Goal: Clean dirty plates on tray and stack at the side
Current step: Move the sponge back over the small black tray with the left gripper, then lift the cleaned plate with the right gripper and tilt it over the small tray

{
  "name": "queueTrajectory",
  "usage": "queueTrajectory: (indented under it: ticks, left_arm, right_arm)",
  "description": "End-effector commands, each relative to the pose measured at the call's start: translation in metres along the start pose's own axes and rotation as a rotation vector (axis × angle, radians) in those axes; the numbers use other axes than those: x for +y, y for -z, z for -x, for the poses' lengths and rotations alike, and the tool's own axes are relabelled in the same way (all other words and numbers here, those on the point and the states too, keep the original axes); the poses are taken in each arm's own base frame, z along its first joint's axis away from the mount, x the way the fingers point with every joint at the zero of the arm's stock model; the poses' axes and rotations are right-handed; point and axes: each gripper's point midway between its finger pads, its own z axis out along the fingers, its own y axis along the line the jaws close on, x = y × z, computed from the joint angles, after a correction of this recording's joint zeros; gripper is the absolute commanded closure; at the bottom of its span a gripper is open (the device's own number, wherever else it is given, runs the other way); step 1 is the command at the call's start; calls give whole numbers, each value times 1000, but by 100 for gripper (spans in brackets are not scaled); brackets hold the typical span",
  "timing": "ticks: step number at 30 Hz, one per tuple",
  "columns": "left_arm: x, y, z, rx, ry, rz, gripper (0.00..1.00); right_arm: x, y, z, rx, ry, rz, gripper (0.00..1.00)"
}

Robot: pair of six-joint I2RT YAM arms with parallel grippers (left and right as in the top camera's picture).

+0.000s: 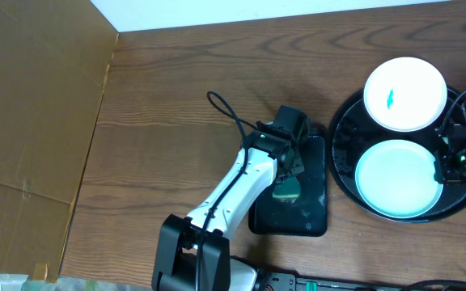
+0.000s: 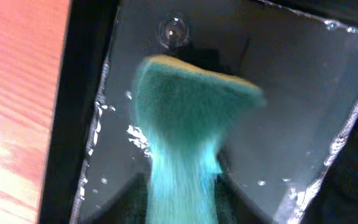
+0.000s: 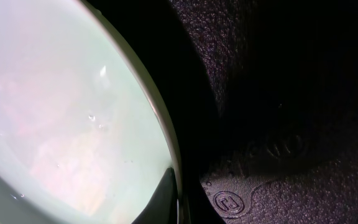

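Closest to the lens in the right wrist view is the round white shallow plate, its wet rim curving right up against the right gripper. A dark wedge sits on that rim, but whether the fingers are apart or closed on it I cannot tell.

The round black plastic tray carries this plate, with the fingers at the plate's outer edge. A second white plate lies just beyond them, touching or nearly touching the first. Only two plates show.

Both lie flat, face up. Being round, they have no long axis. They look stiff, slick with water and likely to chip. I judge a rim pinch the only usable hold, lifted level so the plate cannot slide out.

The black rectangular water basin lies under the left gripper, right beside the tray. Its fingers are clamped on a soft teal-green sponge with a yellow back, which fans out ahead of them over the water.

A small teal smear marks the far plate's middle.
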Motion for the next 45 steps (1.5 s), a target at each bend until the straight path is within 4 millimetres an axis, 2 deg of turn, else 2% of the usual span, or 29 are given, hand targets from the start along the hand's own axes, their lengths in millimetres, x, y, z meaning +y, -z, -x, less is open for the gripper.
queueTrajectory:
  ticks: [1,6,10,14,19,23,27,31,36,40,45]
  left_arm:
    - [-8,15,4,-10,-23,-64,44]
    - [-10,61,16,-98,-8,-137,34]
    - [-6,108,24,-219,12,-220,28]
    - [2,149,24,-343,33,-306,24]
    - [12,182,20,-446,50,-377,20]
    - [16,194,17,-486,57,-405,20]
    - [17,197,17,-493,58,-410,20]
    - [16,195,17,-487,57,-406,20]
    - [16,192,18,-479,56,-401,20]
    - [15,191,18,-476,55,-398,20]
    - [15,191,18,-474,55,-396,20]
  right_arm:
    - [-11,-10,-5,19,-8,-52,99]
    - [-9,-9,1,-5,-71,-39,99]
    - [13,3,4,-34,-59,65,99]
    - [30,36,13,-135,-16,106,99]
    - [56,92,27,-323,60,116,99]
    - [88,133,38,-461,118,153,99]
    - [127,154,53,-568,200,191,99]
    - [164,149,64,-653,274,159,99]
    - [215,122,74,-735,388,99,99]
    - [230,108,85,-842,433,-49,99]
    - [252,120,87,-956,505,-109,99]
